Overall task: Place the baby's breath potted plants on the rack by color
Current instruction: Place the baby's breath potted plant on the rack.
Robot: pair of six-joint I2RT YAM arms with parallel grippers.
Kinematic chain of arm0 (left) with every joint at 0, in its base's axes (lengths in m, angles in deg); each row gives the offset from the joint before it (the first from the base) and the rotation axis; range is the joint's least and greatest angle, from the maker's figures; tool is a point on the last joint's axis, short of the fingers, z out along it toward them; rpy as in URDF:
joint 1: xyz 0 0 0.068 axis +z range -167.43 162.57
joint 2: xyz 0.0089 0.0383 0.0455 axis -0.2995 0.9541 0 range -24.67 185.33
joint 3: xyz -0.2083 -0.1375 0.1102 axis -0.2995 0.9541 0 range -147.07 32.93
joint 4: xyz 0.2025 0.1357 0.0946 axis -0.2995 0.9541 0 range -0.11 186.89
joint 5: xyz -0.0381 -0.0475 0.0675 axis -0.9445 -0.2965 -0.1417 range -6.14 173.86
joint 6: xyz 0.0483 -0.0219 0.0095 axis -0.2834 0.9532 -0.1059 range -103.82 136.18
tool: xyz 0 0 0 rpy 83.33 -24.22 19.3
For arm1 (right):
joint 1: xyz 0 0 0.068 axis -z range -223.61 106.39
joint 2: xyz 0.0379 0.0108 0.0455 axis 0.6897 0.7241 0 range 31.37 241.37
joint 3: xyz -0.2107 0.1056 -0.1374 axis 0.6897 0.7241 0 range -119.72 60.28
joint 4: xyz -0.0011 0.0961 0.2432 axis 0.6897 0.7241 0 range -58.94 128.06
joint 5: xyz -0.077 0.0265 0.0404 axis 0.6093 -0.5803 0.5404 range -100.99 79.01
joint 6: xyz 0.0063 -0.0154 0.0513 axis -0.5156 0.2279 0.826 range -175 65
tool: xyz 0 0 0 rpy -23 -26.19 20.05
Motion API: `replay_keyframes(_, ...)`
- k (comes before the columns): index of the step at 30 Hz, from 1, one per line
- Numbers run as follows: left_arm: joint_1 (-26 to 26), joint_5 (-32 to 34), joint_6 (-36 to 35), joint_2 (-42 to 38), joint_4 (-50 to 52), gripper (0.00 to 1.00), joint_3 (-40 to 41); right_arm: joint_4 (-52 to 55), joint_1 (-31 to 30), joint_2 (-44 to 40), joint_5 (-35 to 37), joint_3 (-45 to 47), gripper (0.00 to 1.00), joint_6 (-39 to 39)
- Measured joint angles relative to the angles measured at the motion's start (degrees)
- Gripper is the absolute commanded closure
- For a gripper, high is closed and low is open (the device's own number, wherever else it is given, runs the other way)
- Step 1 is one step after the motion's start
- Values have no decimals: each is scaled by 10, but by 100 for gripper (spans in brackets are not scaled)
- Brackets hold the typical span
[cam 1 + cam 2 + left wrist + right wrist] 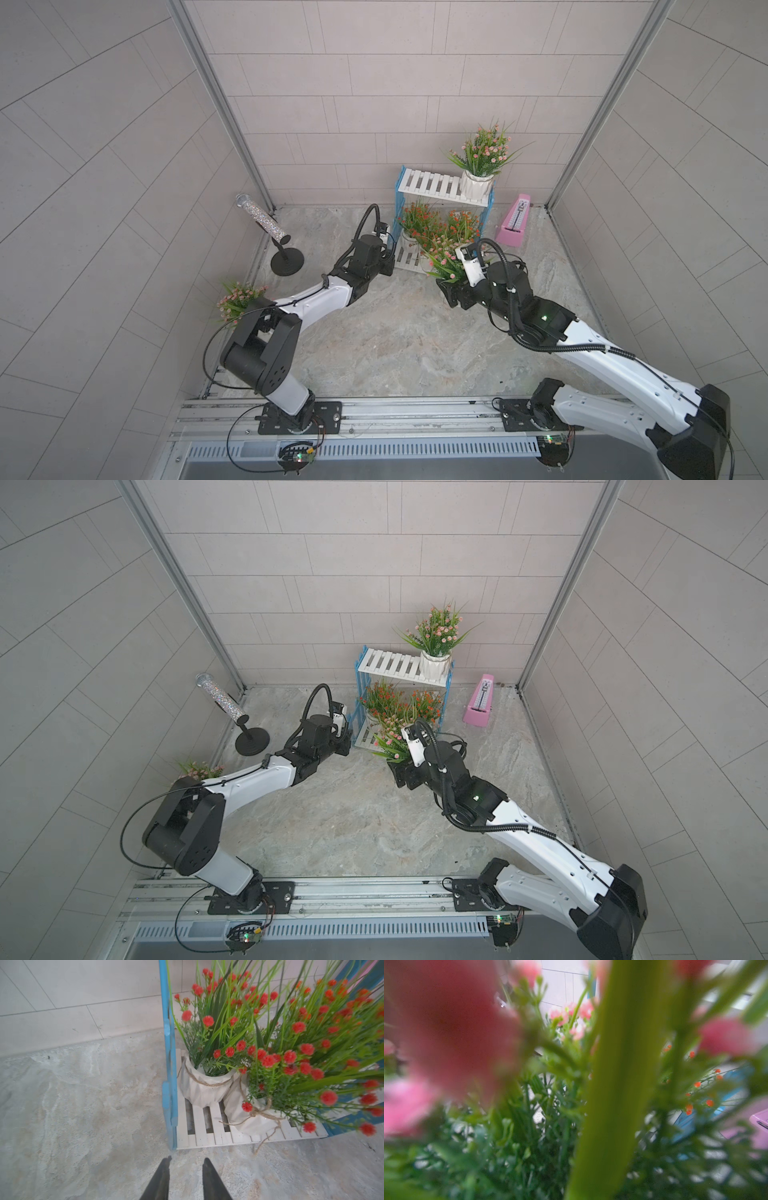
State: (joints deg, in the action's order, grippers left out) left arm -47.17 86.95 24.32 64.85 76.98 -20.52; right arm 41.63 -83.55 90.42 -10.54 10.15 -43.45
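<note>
The rack (428, 185) stands at the back wall. A pink-flowered baby's breath plant (478, 183) sits at the right end of its top board. Three orange-red plants (204, 1088) (249, 1118) stand close together on the lower board (207, 1136). My left gripper (187, 1160) hovers over the floor at the rack's front left corner, open, with nothing between its fingers. My right gripper (449, 293) is in front of the rack, shut on another pink-flowered plant (440, 249). That plant's foliage fills the right wrist view and its pot is hidden. One more pink plant (239, 297) stands at the left, behind my left elbow.
A pink metronome (515, 226) stands to the right of the rack. A glittery tube on a black stand (266, 224) is in the back left corner. Tiled walls close in three sides, and the arms' mounting rail (395, 415) runs along the front.
</note>
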Motion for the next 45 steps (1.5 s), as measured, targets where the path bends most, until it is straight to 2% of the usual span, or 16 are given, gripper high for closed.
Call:
replay_keyframes(5,-10,53,40,-52,13,40,8,-7,16,96,-20,-89,23,-6)
replay_keyframes(9,-15,84,70,-96,38,34,16,-20,42,177,-40,-178,23,-12)
replay_keyframes(15,-20,112,90,-143,70,32,17,-35,84,287,-63,-310,23,-29)
replay_keyframes(22,-23,115,99,-148,77,31,17,-43,118,372,-82,-412,24,-52)
replay_keyframes(34,-34,110,104,-145,77,31,17,-47,159,445,-99,-522,23,-62)
replay_keyframes(45,-40,102,104,-138,77,31,17,-54,170,509,-101,-605,23,-78)
